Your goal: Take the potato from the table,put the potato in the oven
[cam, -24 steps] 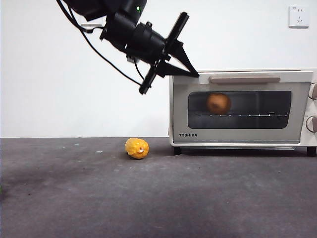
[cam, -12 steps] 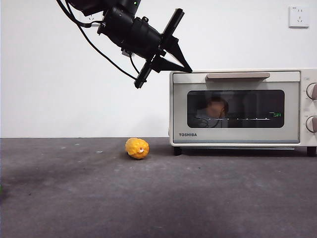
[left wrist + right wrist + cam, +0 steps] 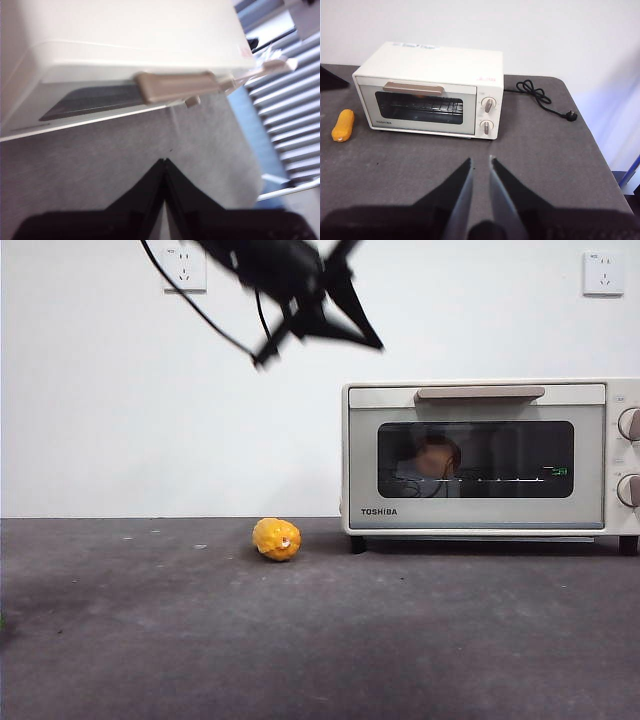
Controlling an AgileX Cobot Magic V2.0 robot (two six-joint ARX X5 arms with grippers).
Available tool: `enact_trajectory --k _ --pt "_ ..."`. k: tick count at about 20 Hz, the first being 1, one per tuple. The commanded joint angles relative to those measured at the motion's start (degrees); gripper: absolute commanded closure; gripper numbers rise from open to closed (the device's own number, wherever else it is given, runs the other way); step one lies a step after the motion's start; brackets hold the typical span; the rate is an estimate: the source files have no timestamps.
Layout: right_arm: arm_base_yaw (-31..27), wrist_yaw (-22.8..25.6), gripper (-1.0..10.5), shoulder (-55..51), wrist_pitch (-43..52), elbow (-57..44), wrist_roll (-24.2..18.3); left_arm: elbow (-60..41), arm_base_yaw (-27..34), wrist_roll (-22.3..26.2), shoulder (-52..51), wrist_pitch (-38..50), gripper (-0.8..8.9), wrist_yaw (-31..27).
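Note:
The cream-white oven point(image 3: 365, 460) stands on the dark grey table point(image 3: 400, 640) at the right, its door closed. Through the dark glass the brown potato point(image 3: 437, 455) shows dimly on the wire rack. My left gripper point(image 3: 375, 343) hangs blurred high above and left of the oven's top corner, jaws shut and holding nothing. Its wrist view looks down on the oven's top point(image 3: 125, 30) and the beige handle point(image 3: 175, 86), with the left gripper point(image 3: 164, 162) closed to a point. My right gripper point(image 3: 480, 161) waits well back from the oven point(image 3: 435, 65), jaws slightly open and empty.
A small bumpy yellow-orange object point(image 3: 277, 539) lies on the table left of the oven, also seen as the yellow-orange object point(image 3: 343, 125) from the right wrist. The oven's black power cord point(image 3: 540, 97) trails behind its knob side. Wall sockets sit high on the white wall.
The oven door went from slightly ajar, with the left gripper's tip at its top corner, to fully closed. The left gripper then rose up and away to the left.

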Motion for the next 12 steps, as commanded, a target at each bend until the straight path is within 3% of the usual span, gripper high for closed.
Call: enact_trajectory --k 1,7,12 --pt "0.09 0.04 8.8 -0.20 -1.18 -0.04 0.17 0.20 -0.42 12.26 -4.74 -7.85 8.21 -7.15" --pt "0.09 0.04 8.8 -0.20 -1.16 -0.02 0.17 0.20 -0.39 18.91 -17.75 -17.49 8.18 -16.72" --pt "0.09 0.04 8.8 -0.20 -1.16 -0.02 0.17 0.20 0.13 18.88 -29.05 -18.80 8.18 -16.81"
